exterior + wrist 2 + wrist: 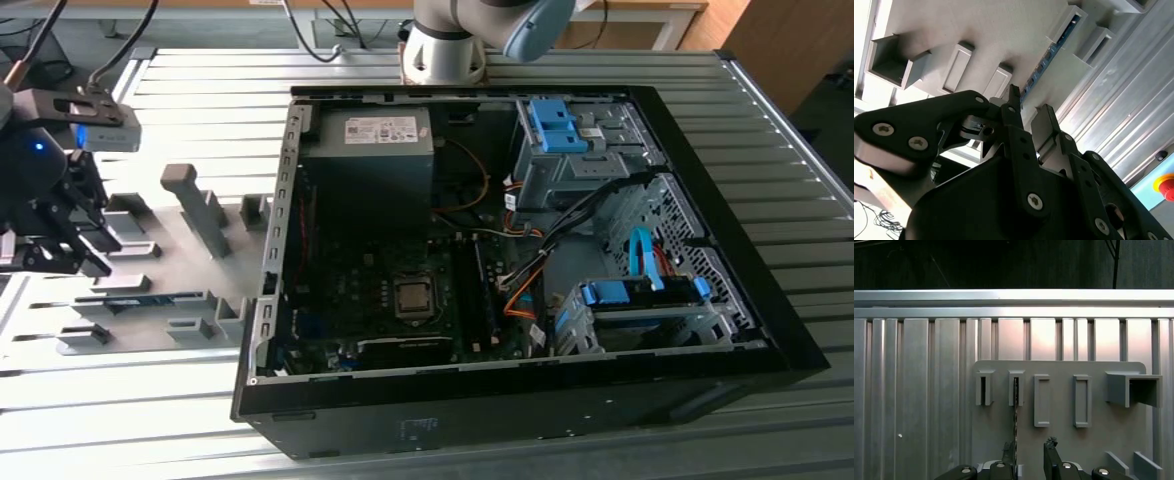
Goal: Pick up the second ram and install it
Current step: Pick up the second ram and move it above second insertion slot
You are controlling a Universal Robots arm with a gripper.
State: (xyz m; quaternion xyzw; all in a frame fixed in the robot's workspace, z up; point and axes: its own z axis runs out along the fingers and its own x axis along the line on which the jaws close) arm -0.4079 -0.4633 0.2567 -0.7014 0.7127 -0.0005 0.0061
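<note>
closest to your wrist cameras, the gripper point(1030, 457) is spread. its two black fingers point(1050, 452) stand apart with nothing pinched between them. it hovers over the grey fixture plate point(1104, 440). just past the fingertips you see the second ram point(1015, 407) standing on edge on that plate, its far end tucked into a slotted grey block point(1016, 387). in the first wrist view the stick lines up with one finger rather than with the gap, so i judge you are not yet centred over it. whether a fingertip touches it, i cannot tell. so the pick is not made: the ram sits in its fixture, ungrasped. further out, beyond the plate toward the exterior view's right, the open computer case point(534, 415) lies on the ridged metal table point(801, 150). its motherboard point(354, 285) is exposed, and the long black memory slots point(477, 290) run beside the processor socket point(414, 297). whether a slot already carries a stick, you cannot tell from here. by my reading, lifting, carrying and seating the ram are all left to do.
</note>
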